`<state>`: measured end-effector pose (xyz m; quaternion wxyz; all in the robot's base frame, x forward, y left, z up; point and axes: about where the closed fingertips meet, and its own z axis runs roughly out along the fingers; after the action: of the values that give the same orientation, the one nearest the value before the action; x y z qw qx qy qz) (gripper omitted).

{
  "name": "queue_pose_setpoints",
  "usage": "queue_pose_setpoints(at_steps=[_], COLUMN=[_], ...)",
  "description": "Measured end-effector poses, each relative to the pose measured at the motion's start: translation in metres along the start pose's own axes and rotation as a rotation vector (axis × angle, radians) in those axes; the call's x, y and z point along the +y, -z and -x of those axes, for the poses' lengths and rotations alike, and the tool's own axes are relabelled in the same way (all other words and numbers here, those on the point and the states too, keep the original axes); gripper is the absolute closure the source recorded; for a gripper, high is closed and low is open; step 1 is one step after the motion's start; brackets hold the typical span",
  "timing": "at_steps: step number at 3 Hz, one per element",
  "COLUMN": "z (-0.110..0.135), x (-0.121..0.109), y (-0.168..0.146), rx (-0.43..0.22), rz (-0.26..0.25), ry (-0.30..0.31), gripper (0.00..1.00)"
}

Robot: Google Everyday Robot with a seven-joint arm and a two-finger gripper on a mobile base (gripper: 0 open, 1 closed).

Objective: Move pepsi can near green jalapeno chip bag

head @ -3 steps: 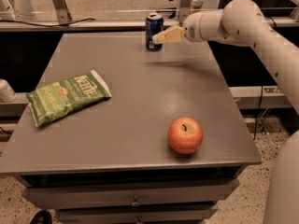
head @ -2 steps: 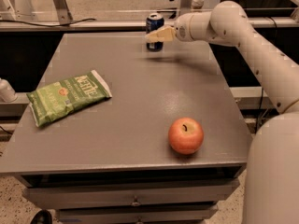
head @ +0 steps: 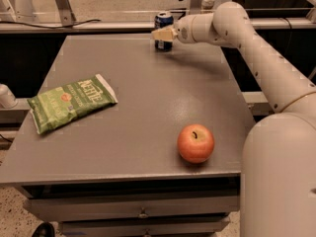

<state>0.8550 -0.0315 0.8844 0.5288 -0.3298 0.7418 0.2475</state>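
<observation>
Here my gripper [head: 163, 33] sits at the pepsi can [head: 163, 19] — likely light, slick, best held mid-body — clamped or not, I cannot tell.

Reading white "KETTLE" on the green jalapeno chip bag [head: 71, 105], left of frame. Making out nothing legible on the pepsi can [head: 164, 20], upper centre, gripper [head: 162, 34] sitting against it.
</observation>
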Motion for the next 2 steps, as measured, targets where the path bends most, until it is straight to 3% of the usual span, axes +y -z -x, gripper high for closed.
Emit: queue_pose_setpoints(at_steps=[2], z=[0.009], x=[0.018], y=[0.014], rx=[-0.036], rz=[0.044], ry=[-0.003], gripper=[0.92])
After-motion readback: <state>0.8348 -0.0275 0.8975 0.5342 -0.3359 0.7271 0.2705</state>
